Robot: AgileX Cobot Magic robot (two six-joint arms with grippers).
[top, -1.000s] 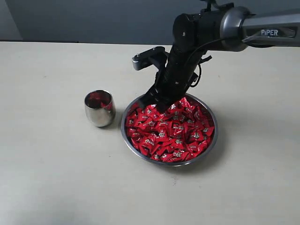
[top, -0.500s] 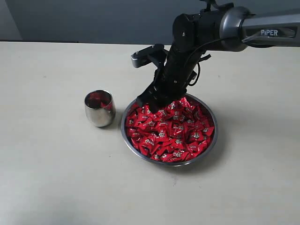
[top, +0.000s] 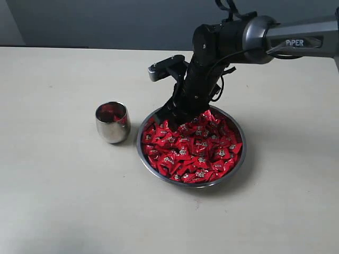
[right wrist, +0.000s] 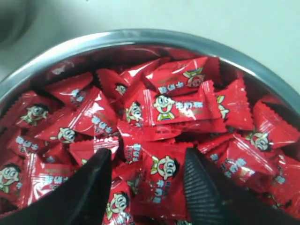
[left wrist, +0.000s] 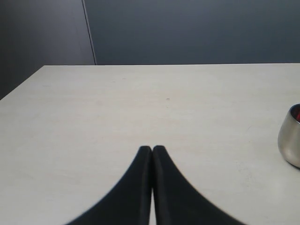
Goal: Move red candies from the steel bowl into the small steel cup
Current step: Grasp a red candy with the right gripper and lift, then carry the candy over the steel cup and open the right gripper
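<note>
Table [top: 63,201]: pale beige top, matte, with faint grain. One small dark speck [left wrist: 168,99] on it, seen in the left wrist view. Far edge of the top meets a dark grey-blue wall [top: 106,21]. Wall has a vertical seam [left wrist: 89,33]; the panel to one side reads greyer.

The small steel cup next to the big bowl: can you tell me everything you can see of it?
The small steel cup is a polished, handleless, rounded tumbler. It stands upright on the pale table, left of the steel bowl in the exterior view, with a narrow gap between them. Something red shows inside its open mouth; whether that is candy or a reflection, I cannot tell. Only the table touches it.
</note>
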